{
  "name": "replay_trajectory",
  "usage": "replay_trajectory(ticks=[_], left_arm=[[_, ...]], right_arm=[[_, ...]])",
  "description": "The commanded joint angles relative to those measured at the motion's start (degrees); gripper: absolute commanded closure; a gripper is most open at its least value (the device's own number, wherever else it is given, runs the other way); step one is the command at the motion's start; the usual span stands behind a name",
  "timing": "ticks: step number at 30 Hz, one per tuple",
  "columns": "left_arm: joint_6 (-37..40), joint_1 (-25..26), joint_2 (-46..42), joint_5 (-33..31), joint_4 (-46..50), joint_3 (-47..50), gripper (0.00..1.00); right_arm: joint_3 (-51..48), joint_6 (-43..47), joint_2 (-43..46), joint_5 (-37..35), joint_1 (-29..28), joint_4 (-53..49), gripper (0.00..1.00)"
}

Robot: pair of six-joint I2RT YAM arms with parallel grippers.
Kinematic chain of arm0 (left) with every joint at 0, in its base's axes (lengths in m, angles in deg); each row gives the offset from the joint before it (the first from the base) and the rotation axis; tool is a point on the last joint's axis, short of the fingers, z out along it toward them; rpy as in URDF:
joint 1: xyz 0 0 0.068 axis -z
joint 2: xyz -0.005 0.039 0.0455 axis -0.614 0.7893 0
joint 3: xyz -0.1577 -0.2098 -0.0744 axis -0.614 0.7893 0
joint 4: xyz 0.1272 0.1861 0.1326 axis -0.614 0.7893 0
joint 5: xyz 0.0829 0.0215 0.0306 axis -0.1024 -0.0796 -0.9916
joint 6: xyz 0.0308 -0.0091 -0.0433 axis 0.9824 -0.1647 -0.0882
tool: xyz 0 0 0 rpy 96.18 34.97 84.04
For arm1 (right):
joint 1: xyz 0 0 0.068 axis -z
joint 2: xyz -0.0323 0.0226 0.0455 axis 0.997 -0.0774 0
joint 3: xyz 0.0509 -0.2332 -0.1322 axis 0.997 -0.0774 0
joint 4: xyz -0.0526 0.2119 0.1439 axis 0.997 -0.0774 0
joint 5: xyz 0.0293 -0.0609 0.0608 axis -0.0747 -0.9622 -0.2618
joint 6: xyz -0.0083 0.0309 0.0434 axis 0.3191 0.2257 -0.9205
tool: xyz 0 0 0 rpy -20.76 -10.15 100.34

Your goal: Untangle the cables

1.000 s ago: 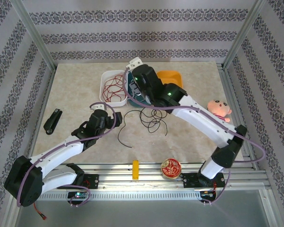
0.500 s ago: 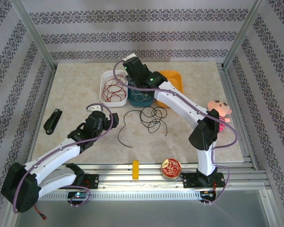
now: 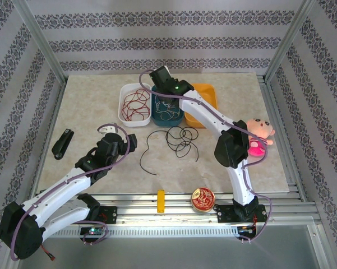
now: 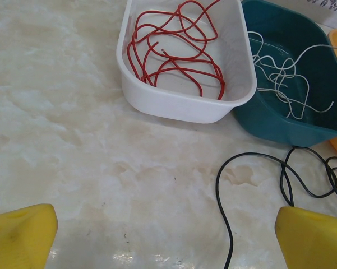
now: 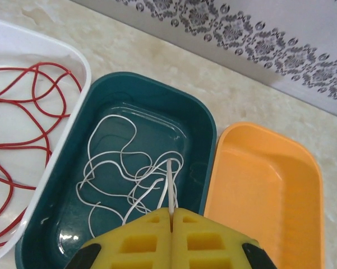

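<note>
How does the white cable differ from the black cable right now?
The white cable lies in the teal tray, while the black cable lies on the table. The right gripper is shut on a strand of the white cable, while nothing holds the black cable. Both are thin wires lying in loose loops.

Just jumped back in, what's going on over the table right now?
The right gripper is shut on a strand of the white cable, the rest of which lies in the teal bin below it. The red cable already lies in the white bin, and the orange bin is empty. The black cable lies loose on the table in front of the bins. The left gripper is open above the table near it, holding nothing.
</note>
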Motion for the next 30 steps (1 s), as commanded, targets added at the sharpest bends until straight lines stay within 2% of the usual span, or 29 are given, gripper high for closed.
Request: replay_trajectory(ticks=[1,8,12,19,23,30], left_arm=[[0.7,-0.7,-0.7,-0.8,1.9,0.6,0.01],[0.3,-0.7,-0.6,0.2,1.2,0.8,0.01],[0.2,-0.7,-0.5,0.8,0.6,1.0,0.01],[1.1,-0.7,0.9,2.8,0.2,0.3,0.01],[1.5,-0.7,2.6,4.9,-0.5,-0.3,0.01],[3.3,-0.7,8.2,10.5,-1.0,-2.6,0.01]], right_arm=[[2.7,-2.8,-2.3,2.5,1.1,-2.4,1.00],[3.0,-7.1,-4.9,14.1,3.9,-2.2,1.00],[3.1,-9.8,-6.7,20.4,5.2,-2.4,0.94],[2.7,-11.3,-8.4,24.0,6.2,-3.7,0.85],[1.6,-11.0,-7.6,25.6,6.2,-4.0,0.76],[-4.3,-11.2,-1.1,25.7,6.2,-3.0,0.72]])
